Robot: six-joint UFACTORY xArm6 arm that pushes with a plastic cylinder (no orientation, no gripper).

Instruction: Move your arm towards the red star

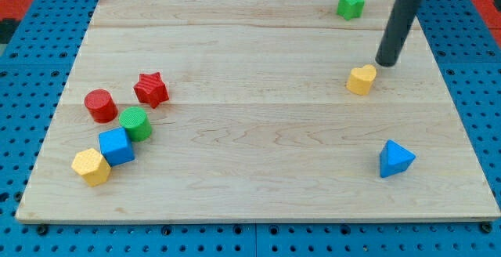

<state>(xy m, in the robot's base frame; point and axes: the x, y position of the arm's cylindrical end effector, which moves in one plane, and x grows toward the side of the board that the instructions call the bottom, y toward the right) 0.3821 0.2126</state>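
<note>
The red star lies at the view's left on the wooden board. My tip is far off at the view's right, just above and right of the yellow heart, close to it. The rod slants up toward the view's top right corner.
A red cylinder, green cylinder, blue cube and yellow hexagon cluster below and left of the red star. A green star sits at the top right. A blue triangle lies at the lower right.
</note>
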